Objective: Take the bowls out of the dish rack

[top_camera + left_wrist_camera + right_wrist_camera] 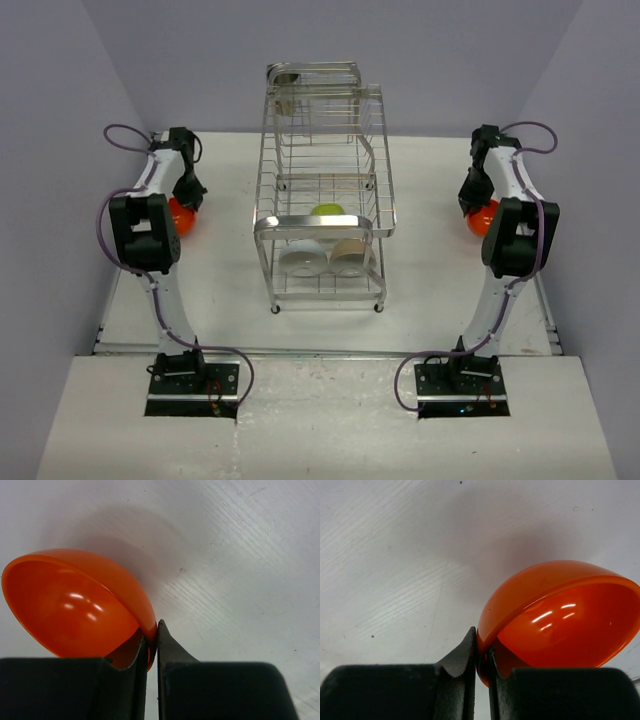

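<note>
The chrome wire dish rack (325,180) stands mid-table. On its lower tiers sit a lime-green bowl (327,211), a white bowl (303,261) and a beige bowl (350,257). My left gripper (186,203) is shut on the rim of an orange bowl (182,217), held over the table at the left; the left wrist view shows the bowl (75,602) pinched between the fingers (151,640). My right gripper (474,200) is shut on the rim of the other orange bowl (482,218) at the right, which also shows in the right wrist view (560,615).
A metal cup (288,85) hangs at the rack's top left. The white table (220,290) ends at the side walls near each arm. The arm bases (192,378) sit at the near edge.
</note>
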